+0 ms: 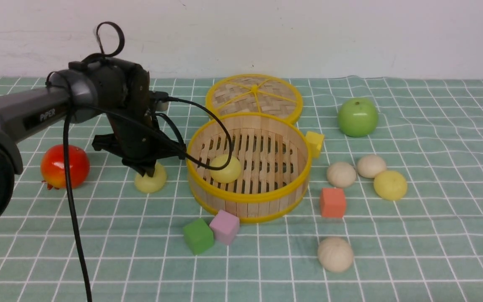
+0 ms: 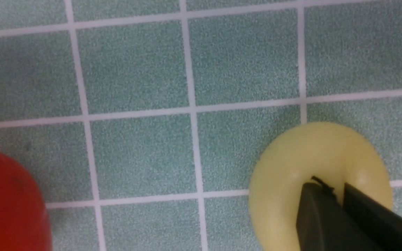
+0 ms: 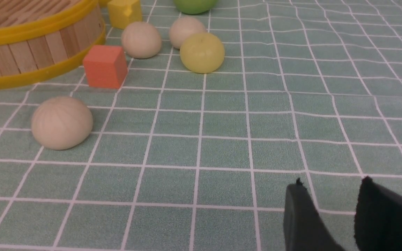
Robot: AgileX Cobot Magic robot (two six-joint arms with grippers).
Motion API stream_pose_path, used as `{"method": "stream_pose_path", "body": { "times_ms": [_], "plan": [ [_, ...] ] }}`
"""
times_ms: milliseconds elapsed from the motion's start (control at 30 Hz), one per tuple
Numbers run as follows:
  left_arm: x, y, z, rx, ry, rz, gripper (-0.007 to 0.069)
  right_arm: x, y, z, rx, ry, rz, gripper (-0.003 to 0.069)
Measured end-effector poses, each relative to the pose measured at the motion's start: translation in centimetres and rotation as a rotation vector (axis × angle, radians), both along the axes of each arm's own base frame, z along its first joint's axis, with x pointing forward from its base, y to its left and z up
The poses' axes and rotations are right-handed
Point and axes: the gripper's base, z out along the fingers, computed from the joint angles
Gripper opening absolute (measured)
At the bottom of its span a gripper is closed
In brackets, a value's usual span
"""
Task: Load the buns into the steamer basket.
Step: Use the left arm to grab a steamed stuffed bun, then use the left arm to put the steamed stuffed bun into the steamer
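Observation:
My left gripper [image 1: 147,170] is down on the cloth to the left of the steamer basket [image 1: 250,197], shut on a pale yellow bun [image 1: 152,181]. In the left wrist view the two fingers pinch the soft bun [image 2: 291,174] at its top, where my left gripper [image 2: 333,186] dents it. Another yellow bun [image 1: 226,168] lies inside the basket. To the right of the basket lie two beige buns [image 1: 341,174] [image 1: 371,166] and a yellow bun [image 1: 390,185]. A third beige bun [image 1: 335,253] lies nearer the front. My right gripper [image 3: 332,183] stands open over bare cloth.
A red apple [image 1: 64,166] sits just left of my left gripper, and a green apple [image 1: 357,117] at the back right. The woven lid [image 1: 254,96] leans behind the basket. Yellow [image 1: 315,142], orange [image 1: 332,202], green [image 1: 198,235] and pink [image 1: 224,226] cubes ring the basket.

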Motion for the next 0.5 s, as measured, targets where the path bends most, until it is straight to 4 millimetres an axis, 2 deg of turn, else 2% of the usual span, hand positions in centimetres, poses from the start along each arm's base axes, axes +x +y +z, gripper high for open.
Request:
{"method": "stream_pose_path", "body": {
  "times_ms": [133, 300, 400, 433, 500],
  "plan": [
    [0.3, -0.1, 2.0, -0.004, 0.0, 0.005, -0.0013, 0.0, 0.0, 0.0, 0.0, 0.0, 0.0, 0.024],
    [1.0, -1.0, 8.3, -0.119, -0.1, 0.009, -0.0013, 0.0, 0.0, 0.0, 0.0, 0.0, 0.0, 0.024],
    [0.9, -2.5, 11.4, -0.235, -0.181, -0.024, -0.0013, 0.0, 0.0, 0.0, 0.0, 0.0, 0.0, 0.024],
    [0.9, -2.8, 11.7, -0.248, -0.189, -0.031, -0.0013, 0.0, 0.0, 0.0, 0.0, 0.0, 0.0, 0.024],
    [0.8, -4.7, 11.9, -0.299, -0.224, -0.069, -0.0013, 0.0, 0.0, 0.0, 0.0, 0.0, 0.0, 0.024]
  ]
}}
